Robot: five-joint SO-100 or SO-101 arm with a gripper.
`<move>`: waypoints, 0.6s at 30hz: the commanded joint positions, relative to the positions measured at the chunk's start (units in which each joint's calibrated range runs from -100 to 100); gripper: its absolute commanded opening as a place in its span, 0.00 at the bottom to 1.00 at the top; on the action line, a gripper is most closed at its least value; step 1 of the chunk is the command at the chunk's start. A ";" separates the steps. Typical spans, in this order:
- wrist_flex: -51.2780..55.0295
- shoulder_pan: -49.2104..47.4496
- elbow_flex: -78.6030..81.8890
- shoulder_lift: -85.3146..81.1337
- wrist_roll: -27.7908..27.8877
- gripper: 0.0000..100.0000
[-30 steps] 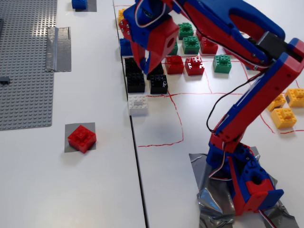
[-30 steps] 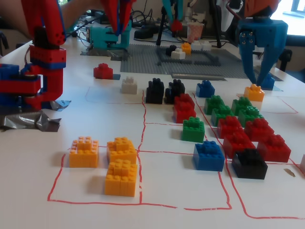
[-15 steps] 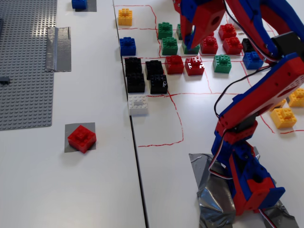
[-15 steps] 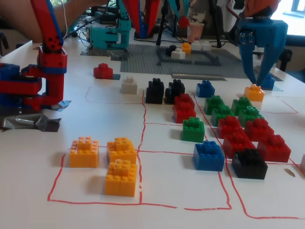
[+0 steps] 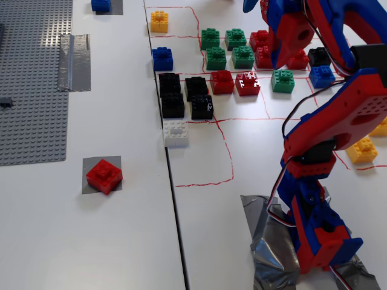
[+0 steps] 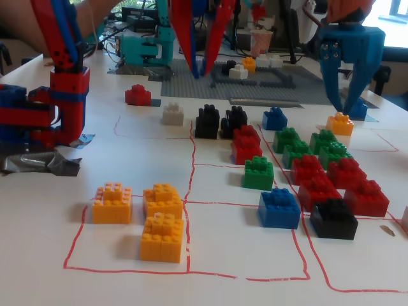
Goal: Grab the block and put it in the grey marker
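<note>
a white table (image 5: 121,241) marked with red grid lines carries many toy bricks. in a fixed view from above, the block (image 5: 104,175) sits on the grey marker (image 5: 91,163), turned a little against the patch's edges, with grey showing along the top and left sides. taking the block as landmark: the studded baseplate (image 5: 30,78) lies above and to its left, a strip of silver tape (image 5: 75,53) sits at the baseplate's right edge, a white brick (image 5: 175,132) lies to the block's upper right, and black bricks (image 5: 184,96) stand just beyond that. red bricks and green bricks fill grid cells farther right.

the arm's base (image 5: 317,235) stands well right of the block on crumpled tape. the gripper (image 5: 279,51) hangs over the red and green bricks at the top, far from the block. in the low fixed view its red fingers (image 6: 183,32) come nearly together at the tips, meeting nothing between them (image 6: 203,70); the gripper is empty. there the block (image 6: 138,95) shows far back on the left.
</note>
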 commanded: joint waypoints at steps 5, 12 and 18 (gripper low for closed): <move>-6.28 4.96 3.91 -2.90 0.54 0.00; -7.82 5.94 4.00 -1.82 0.88 0.00; -7.90 5.94 4.00 -1.16 0.63 0.00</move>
